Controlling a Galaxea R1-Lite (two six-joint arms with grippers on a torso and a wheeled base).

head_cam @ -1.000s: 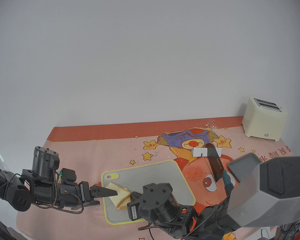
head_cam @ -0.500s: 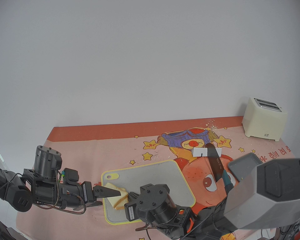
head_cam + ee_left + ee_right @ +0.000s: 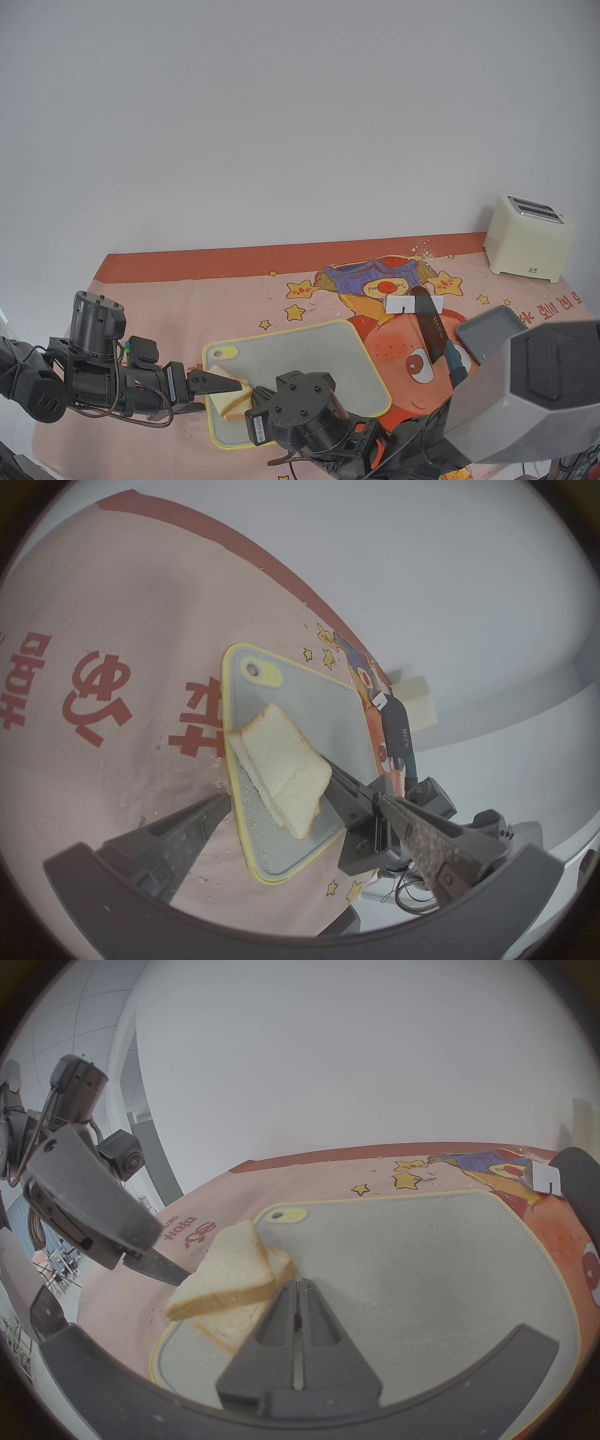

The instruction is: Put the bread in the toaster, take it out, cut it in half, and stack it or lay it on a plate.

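Stacked bread halves point(image 3: 225, 1272) sit at the cutting board's point(image 3: 406, 1272) near-left corner. The left claw point(image 3: 302, 799) is spread wide beside them, the right claw point(image 3: 297, 1285) closed at their edge. Red lettering marks the desk cloth point(image 3: 94, 636).

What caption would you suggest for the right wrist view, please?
The shut right gripper rests against two stacked bread halves on the yellow-rimmed cutting board.

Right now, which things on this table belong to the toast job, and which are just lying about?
Belong to the job: stacked bread halves, cutting board under them, knife, toaster, grey plate.
Just lying about: white card stand at the knife blade, crumbs near the table's far edge, cartoon tablecloth.
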